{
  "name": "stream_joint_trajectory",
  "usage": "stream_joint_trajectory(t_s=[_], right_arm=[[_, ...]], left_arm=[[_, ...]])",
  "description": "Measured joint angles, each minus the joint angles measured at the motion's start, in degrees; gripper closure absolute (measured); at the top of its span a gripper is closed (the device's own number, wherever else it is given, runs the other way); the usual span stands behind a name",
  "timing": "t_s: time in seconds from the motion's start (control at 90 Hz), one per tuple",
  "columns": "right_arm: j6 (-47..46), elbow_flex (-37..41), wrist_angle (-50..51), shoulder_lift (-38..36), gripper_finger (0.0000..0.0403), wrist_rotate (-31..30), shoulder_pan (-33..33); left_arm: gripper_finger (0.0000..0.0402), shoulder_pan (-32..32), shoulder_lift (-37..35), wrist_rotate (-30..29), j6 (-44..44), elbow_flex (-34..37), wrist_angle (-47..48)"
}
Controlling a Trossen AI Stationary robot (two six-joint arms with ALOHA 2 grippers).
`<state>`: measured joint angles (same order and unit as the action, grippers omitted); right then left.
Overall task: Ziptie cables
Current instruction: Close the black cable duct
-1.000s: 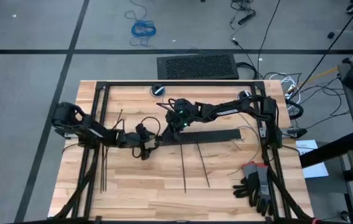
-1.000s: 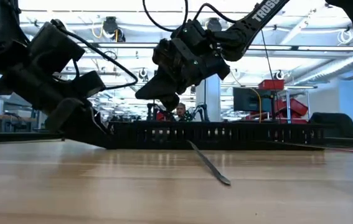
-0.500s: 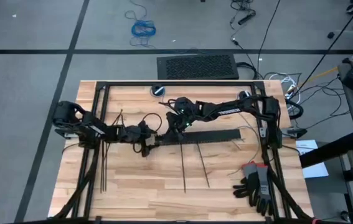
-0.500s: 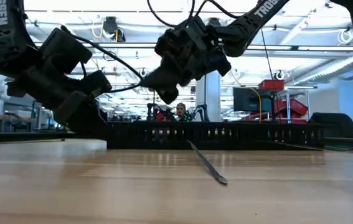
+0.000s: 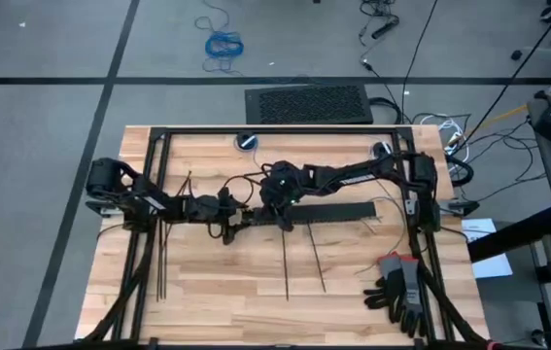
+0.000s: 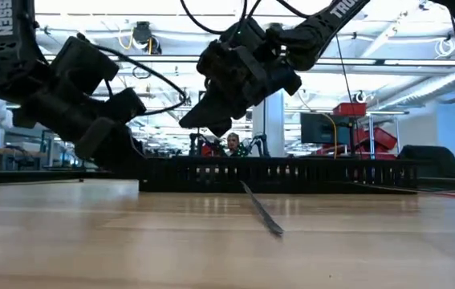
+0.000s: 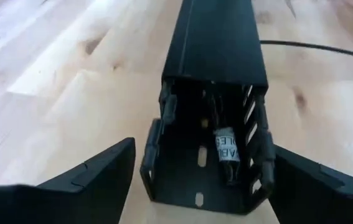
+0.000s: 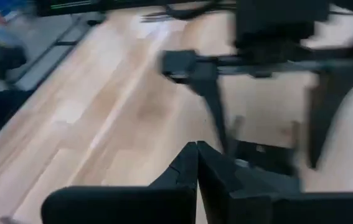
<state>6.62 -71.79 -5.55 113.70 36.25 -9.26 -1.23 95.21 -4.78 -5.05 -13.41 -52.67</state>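
Pale wood-grain table [image 5: 207, 282]; slotted black bar [image 7: 210, 124] between spread left fingers [image 7: 95, 177].

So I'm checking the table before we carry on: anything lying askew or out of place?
Mostly the zipties: loose black strips lie scattered at different angles in front of the slotted bar. A pair of gloves sits heaped at the table's right front corner.

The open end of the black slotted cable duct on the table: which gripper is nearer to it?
Left. The left gripper sits open at the black slotted cable duct's open end, fingers either side; the right gripper is farther along it, fingers shut.
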Motion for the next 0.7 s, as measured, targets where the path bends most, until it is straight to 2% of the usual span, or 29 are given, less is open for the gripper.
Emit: stream_joint_trajectory(t_s=[0.122,0.233,0.367,0.467,0.589,0.7], right_arm=[[2.28,0.00,2.60,-0.03,0.0403,2.86,-0.22],[3.00,0.00,6.32,-0.30,0.0403,2.11,-0.55],[3.60,0.00,8.30,-0.35,0.0403,-4.43,-0.52],[4.69,0.00,6.95,-0.03,0.0403,-6.67,-0.50],[4.18,0.00,6.04,-0.01,0.0403,-13.03,-0.52],[3.25,0.00,5.60,0.04,0.0403,-14.15,-0.59]], left_arm=[[0.0086,0.02,3.16,-0.04,-0.05,-0.02,-2.44],[0.0086,0.17,5.30,-0.28,0.07,-0.37,-5.04],[0.0086,0.17,6.86,-0.35,1.43,-1.51,-6.01],[0.0087,0.17,7.37,-0.10,2.48,-2.49,-6.01],[0.0098,0.17,7.37,0.28,2.50,-3.02,-5.99],[0.0113,0.17,7.37,0.31,2.43,-3.02,-5.89]])
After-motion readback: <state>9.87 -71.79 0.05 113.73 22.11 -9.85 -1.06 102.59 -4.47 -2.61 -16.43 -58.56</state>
